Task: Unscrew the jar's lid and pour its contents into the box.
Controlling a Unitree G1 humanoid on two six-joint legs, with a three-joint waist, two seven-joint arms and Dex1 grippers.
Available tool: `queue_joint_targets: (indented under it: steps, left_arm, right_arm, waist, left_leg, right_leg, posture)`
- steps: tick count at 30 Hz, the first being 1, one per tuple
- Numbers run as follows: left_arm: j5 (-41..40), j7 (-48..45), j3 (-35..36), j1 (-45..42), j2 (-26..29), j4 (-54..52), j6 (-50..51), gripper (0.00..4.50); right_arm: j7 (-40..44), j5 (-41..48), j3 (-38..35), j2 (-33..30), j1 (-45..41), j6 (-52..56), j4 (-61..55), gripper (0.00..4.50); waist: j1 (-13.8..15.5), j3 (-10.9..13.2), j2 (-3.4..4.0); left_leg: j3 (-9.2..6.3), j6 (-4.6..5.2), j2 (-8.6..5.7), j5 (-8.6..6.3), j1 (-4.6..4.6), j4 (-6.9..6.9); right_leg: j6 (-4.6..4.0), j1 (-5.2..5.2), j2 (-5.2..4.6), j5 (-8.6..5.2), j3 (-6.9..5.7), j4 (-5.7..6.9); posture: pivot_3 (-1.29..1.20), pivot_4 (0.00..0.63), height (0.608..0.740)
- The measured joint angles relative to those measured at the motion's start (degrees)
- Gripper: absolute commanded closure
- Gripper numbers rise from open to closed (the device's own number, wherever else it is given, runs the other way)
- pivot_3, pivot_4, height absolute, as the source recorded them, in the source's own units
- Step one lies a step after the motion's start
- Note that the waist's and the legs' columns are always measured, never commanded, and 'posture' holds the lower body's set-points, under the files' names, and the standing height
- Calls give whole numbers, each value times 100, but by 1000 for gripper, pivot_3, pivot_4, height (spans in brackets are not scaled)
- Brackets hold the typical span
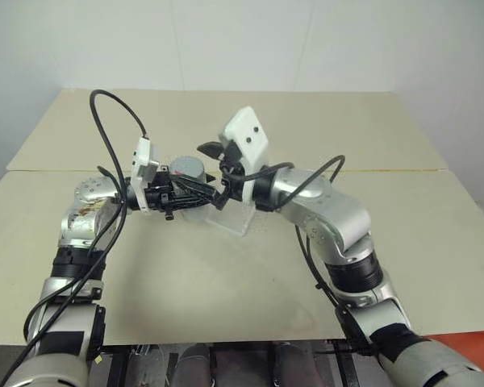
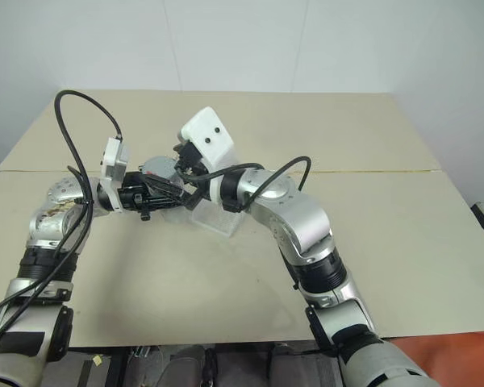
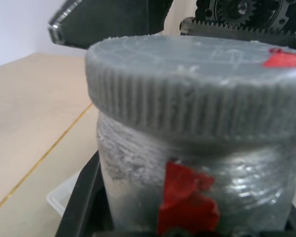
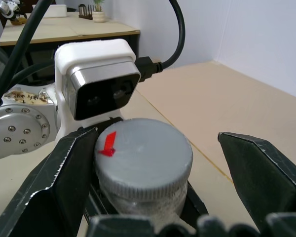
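1. Left side: my left gripper (image 1: 200, 193) is clamped shut on the jar (image 3: 197, 182), holding it upright above the table (image 1: 226, 282), left of centre. The lid (image 4: 144, 157) is seated on the jar, threads engaged.

2. Centre: the box (image 1: 234, 218) sits on the table just below and right of the jar, partly behind the grippers. I cannot see the contents.

3. Right side: my right gripper (image 4: 163, 163) stands wide open, 1 finger on each side of the lid, holding nothing. One finger (image 4: 64, 182) looks very near the lid's edge; the other stands well apart.

4. Step in hand: I judge this the approach to unscrewing, lid not yet gripped. Next move calls for closing the right fingers squarely on the ribbed rim, then turning while the left grip resists.

5. View differences: the left wrist view shows the ribbing on the lid's rim and the red label on the jar wall; the right wrist view shows the lid top with its red mark and the finger gap; the eye views and a corner in the left wrist view place the box.
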Motion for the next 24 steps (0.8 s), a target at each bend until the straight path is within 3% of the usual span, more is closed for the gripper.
queue_joint_targets:
  steps: [10,24]
  left_arm:
    - [-26,9,259,119,147,-133,152,2560]
    - [-163,-132,342,300,220,-485,271,2560]
  right_arm:
    - [108,156,-3,-397,174,1,-246,51]
    - [107,167,-631,-869,326,18,-162,51]
  waist:
    - [-1,0,0]
    - [11,0,0]
  left_leg:
    - [-4,2,2,-1,2,0]
    - [0,4,1,-2,0,-1]
  right_leg:
    - [0,0,1,0,0,0]
    - [0,1,1,0,1,-4]
  posture:
    - [0,150,740]
    - [0,150,740]
